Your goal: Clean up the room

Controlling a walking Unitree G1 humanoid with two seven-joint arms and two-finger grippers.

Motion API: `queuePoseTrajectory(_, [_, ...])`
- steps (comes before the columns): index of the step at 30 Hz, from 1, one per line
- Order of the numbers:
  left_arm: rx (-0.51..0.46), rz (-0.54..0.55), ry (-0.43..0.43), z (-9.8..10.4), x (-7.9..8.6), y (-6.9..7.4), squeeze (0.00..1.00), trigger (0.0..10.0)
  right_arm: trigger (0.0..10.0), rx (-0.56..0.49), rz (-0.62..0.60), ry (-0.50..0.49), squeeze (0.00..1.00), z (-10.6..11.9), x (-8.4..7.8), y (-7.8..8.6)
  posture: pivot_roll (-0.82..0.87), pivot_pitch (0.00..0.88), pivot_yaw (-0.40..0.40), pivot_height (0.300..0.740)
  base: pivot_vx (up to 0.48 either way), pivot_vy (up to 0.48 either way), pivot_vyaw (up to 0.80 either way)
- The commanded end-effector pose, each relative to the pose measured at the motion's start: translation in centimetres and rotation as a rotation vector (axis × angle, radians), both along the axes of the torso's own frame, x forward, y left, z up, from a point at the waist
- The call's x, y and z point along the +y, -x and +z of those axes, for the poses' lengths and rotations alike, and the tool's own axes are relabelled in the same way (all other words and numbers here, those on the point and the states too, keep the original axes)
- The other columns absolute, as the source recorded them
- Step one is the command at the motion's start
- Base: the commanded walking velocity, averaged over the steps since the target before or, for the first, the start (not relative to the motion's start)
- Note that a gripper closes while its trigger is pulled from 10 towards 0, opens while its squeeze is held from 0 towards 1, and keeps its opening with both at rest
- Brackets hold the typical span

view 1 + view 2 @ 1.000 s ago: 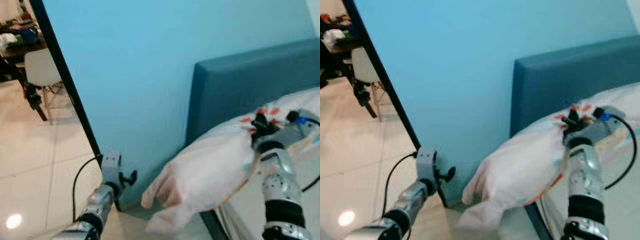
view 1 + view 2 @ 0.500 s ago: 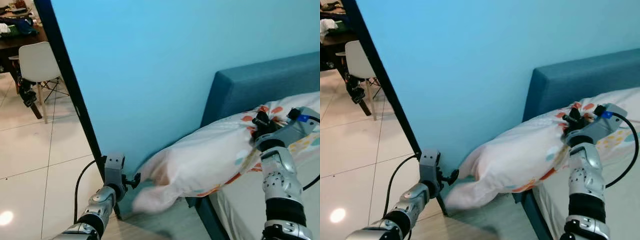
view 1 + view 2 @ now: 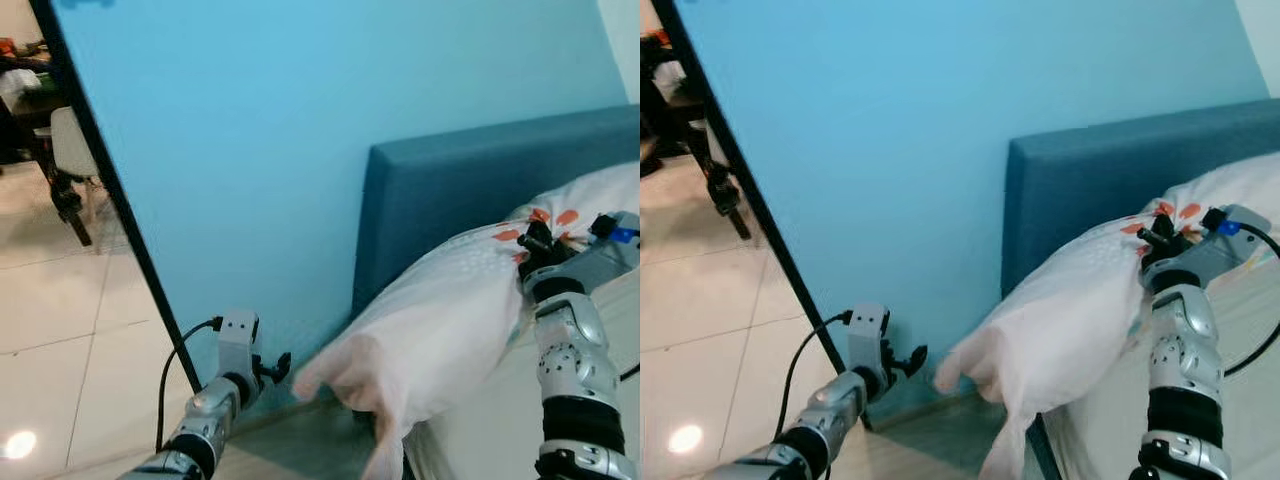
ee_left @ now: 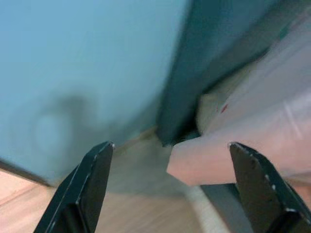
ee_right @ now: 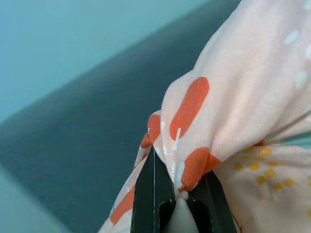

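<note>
Since half a second ago the camera has swung, and the pillow [image 3: 440, 330] now droops more steeply off the edge of the bed [image 3: 480, 440], its loose lower corner hanging toward the floor [image 3: 60, 360] instead of spreading out sideways. Partway along the pillow, the right gripper [image 3: 537, 243] has its two black fingers [image 5: 151, 194] pinched together on a bunched fold of the orange-spotted pillowcase; the cloth puckers out just beyond the fingertips, with the blue headboard [image 3: 470, 200] behind it. From that pinch the pillow runs down and away, resting on the bed's edge beside the headboard.

Low by the blue wall [image 3: 280, 150], the left gripper [image 3: 273, 370] hangs with its fingers [image 4: 92, 179] spread well apart and nothing between them. Ahead of those fingers lie the dangling pillow corner, the dark foot of the headboard and the wall's base, none of them touching the fingers. Off past the black door frame [image 3: 110, 190], a white chair [image 3: 70, 140] stands on the tiled floor.
</note>
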State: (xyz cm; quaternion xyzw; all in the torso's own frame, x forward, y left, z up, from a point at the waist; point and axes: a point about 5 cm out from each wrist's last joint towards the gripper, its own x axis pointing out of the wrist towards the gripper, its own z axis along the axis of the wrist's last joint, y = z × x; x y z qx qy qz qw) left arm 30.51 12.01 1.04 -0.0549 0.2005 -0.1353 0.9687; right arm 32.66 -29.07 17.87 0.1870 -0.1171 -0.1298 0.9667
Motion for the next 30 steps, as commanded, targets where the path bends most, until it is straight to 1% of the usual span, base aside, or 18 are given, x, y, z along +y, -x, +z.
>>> queuePoseTrajectory(1, [0.006,0.05,-0.017,0.1,0.8,-0.2,0.0,10.0,10.0,-0.093,0.007,0.03,0.0,2.2,0.2,-0.2,-0.02,0.0,-0.004,0.724,0.0,0.0,0.0])
queuePoseTrajectory(6, [0.012,0.076,-0.019,0.0,1.2,-0.2,0.0,10.0,10.0,-0.072,0.014,0.023,0.0,1.6,0.3,-0.3,-0.02,0.0,-0.006,0.724,0.0,0.0,0.0])
queuePoseTrajectory(9, [0.007,0.088,-0.031,0.0,1.8,-0.2,0.0,10.0,10.0,-0.045,0.037,0.009,0.0,0.9,0.7,-0.5,-0.01,0.0,-0.009,0.724,0.0,0.0,0.0])
queuePoseTrajectory(15, [-0.004,0.097,-0.039,0.0,2.2,-0.1,0.0,10.0,10.0,-0.036,0.06,-0.001,0.0,0.5,1.2,-0.7,-0.01,0.0,-0.009,0.724,0.0,0.0,0.0])
queuePoseTrajectory(17, [-0.008,0.104,-0.074,0.0,2.6,-0.1,0.0,10.0,10.0,-0.028,0.076,-0.017,0.0,0.0,1.5,-0.9,-0.01,0.0,-0.005,0.724,0.304,0.0,0.0])
queuePoseTrajectory(21, [0.0,0.126,-0.086,-0.1,3.0,-0.1,0.0,10.0,10.0,-0.024,0.078,-0.043,0.0,-0.3,1.4,-1.2,-0.01,0.0,-0.002,0.724,0.33,0.0,0.0])
queuePoseTrajectory(24, [0.001,0.136,-0.08,-0.1,3.1,0.0,0.0,10.0,10.0,-0.023,0.076,-0.05,0.0,-0.3,1.2,-1.3,-0.01,0.0,-0.002,0.724,0.0,0.0,0.0])
queuePoseTrajectory(26, [0.004,0.147,-0.077,-0.2,3.3,0.0,0.0,10.0,10.0,-0.031,0.07,-0.058,0.0,0.1,0.8,-1.5,0.0,0.0,-0.003,0.724,0.0,0.0,0.0])
queuePoseTrajectory(30, [0.008,0.15,-0.069,-0.3,3.5,0.1,0.0,10.0,10.0,-0.038,0.072,-0.061,0.0,0.3,0.9,-1.7,0.01,0.0,-0.004,0.724,0.0,0.0,0.0])
